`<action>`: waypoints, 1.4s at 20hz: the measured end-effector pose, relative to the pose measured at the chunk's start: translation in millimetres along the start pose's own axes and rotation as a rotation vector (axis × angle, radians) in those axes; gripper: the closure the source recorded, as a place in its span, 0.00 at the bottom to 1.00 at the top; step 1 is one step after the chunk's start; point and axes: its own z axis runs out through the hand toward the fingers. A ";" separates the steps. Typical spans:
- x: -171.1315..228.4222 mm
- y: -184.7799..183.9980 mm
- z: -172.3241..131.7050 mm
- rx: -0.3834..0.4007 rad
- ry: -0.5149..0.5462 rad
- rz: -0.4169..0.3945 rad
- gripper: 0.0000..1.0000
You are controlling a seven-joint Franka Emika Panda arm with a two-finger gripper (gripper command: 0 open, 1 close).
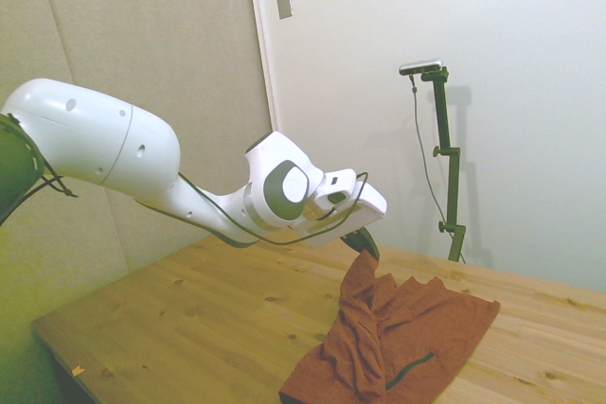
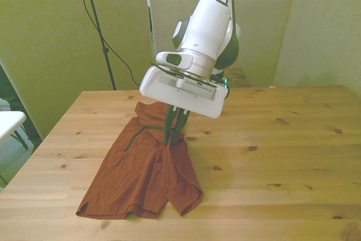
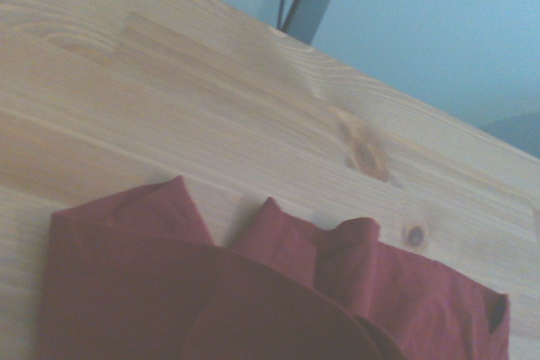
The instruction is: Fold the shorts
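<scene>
Two dark fingers of the gripper [image 2: 174, 130] pinch a fold of the rust-orange shorts [image 2: 148, 169], clamped tight on the cloth and holding that edge up above the table [image 2: 293, 156]. From the pinched fold the fabric hangs down in a wrinkled drape. Everything else of the shorts lies spread on the wood toward the front view's left, dark zipper pocket [image 2: 137, 132] showing.
</scene>
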 end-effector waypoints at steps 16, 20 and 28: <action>86.5 98.9 68.3 -0.090 0.001 0.171 1.00; 106.2 118.2 70.3 -0.104 0.006 0.198 1.00; 114.4 151.6 107.1 -0.126 0.006 0.268 0.00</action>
